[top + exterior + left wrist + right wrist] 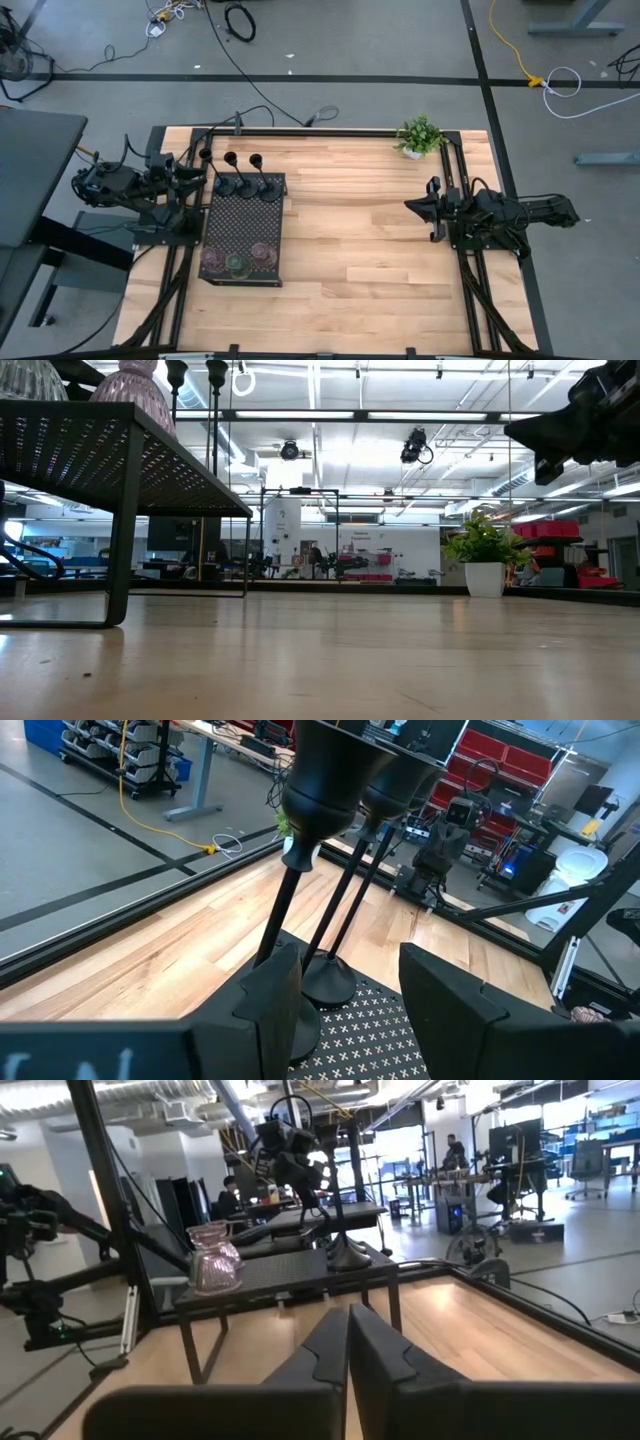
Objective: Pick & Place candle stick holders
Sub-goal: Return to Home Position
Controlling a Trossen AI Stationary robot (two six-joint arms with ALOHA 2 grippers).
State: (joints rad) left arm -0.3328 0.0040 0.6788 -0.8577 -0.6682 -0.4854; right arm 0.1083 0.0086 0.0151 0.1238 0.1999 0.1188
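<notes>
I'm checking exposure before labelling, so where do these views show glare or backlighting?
Low view: ceiling lights backlight the scene, leaving the black tray in silhouette, with a sheen on the table. High view: even light, no glare on the wood.

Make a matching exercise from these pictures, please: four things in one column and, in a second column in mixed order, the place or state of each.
1. tall black holders
2. squat glass holders
3. potted plant
4. right gripper

A. shut, above the table's right side
B. tray end at the high view's bottom
C. table corner, top right in the high view
D. tray end at the high view's top

Pairs: 1-D, 2-B, 3-C, 4-A
</notes>
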